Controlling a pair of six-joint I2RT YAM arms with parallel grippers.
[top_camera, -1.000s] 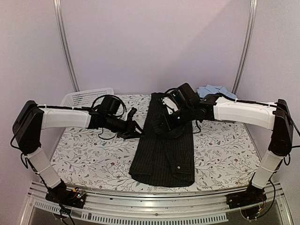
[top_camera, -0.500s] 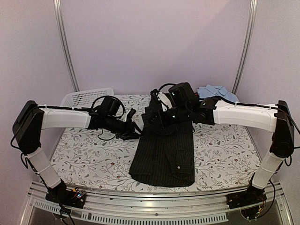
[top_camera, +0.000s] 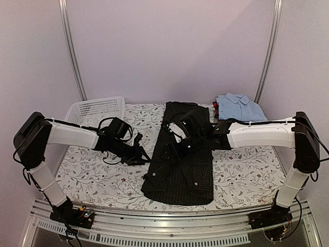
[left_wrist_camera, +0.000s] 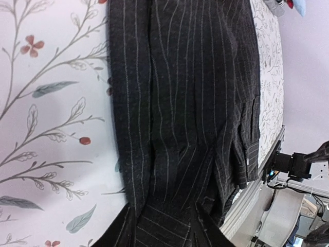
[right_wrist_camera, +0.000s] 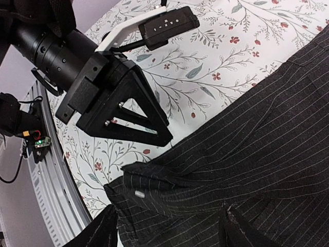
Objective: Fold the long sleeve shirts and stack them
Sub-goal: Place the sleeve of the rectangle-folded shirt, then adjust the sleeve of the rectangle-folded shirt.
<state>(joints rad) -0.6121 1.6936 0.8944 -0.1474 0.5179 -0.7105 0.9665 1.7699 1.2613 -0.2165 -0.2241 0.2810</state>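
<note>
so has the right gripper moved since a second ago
Yes. The right gripper has come toward the near edge, away from the light blue shirt at the back.

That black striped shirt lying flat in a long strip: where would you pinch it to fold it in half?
Probably the near hem, at its two corners, coming in low from the front of the table. The black shirt lies flat as a narrow strip with its collar at the far end. Only an edge lets a finger slide underneath, and lifting the hem carries it toward the collar.
</note>
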